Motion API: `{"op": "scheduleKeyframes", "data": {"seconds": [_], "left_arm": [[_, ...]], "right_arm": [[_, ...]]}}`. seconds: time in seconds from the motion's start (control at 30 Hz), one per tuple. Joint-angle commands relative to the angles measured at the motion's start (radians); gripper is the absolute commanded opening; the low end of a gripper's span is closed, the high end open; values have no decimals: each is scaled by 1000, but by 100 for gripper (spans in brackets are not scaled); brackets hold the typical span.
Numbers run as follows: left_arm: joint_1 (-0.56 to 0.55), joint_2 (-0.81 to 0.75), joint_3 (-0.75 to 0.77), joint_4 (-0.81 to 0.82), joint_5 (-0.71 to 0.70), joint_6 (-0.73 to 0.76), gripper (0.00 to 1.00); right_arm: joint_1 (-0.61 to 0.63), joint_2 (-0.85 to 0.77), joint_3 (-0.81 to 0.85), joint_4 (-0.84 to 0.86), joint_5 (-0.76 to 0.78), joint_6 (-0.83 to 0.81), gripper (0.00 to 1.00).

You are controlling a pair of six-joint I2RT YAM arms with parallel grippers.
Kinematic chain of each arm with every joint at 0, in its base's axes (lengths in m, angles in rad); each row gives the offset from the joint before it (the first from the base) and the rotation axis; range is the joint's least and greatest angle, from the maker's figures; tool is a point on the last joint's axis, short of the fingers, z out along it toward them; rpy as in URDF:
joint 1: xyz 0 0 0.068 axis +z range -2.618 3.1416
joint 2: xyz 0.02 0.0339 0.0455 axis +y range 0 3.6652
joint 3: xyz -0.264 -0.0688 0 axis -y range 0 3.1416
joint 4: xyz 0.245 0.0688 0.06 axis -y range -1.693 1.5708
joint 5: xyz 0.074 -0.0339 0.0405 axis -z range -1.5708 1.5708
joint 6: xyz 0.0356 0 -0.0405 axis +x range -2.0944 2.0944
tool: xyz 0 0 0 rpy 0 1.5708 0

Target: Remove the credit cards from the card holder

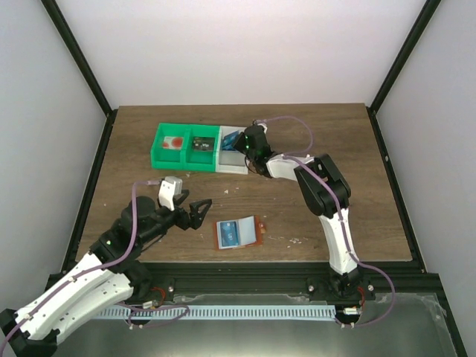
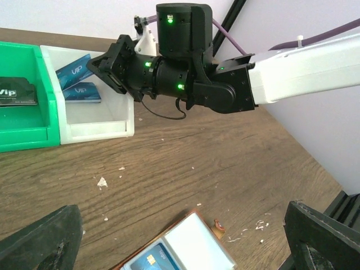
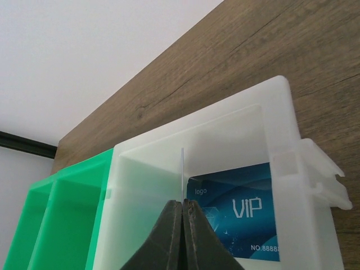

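Right gripper (image 3: 181, 216), closed, seems to pinch 1 thin plastic credit card (image 3: 181, 169) edge-on beyond its fingertips. The card is likely light, stiff and slick, best held by a short edge. Left gripper (image 1: 197, 213) gapes open, empty.

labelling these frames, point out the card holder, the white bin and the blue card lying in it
card holder (image 1: 249, 230) top external view, bare pale lining
white bin (image 2: 95, 130) left wrist view, front wall
blue card (image 3: 242, 211) right wrist view, printed face

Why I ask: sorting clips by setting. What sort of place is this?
Probably a robot test cell: white panels, black frame posts, left arm and right arm bolted at a wooden table.
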Motion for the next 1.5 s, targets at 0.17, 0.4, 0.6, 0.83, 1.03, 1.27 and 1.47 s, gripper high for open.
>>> {"op": "scheduleKeyframes", "data": {"seconds": [0.17,0.4,0.6,0.83,1.03,1.27,1.47], "left_arm": [[0,-31,-7,15,1,16,100],[1,-37,-8,16,4,14,100],[1,-34,-8,16,4,15,100],[1,-27,-8,14,-7,11,100],[1,-11,-8,11,-24,5,100],[1,32,-4,5,-32,-2,100],[0,82,9,-17,-22,-22,100]], "right_arm": [[-8,74,108,-138,6,50,6],[-9,83,140,-187,0,44,12],[-11,45,126,-180,-38,39,25],[-30,-29,102,-196,-101,5,34],[-53,-120,69,-227,-155,-44,48],[-78,-177,107,-363,-191,-122,57],[-79,-272,51,-454,-222,-171,59]]}}
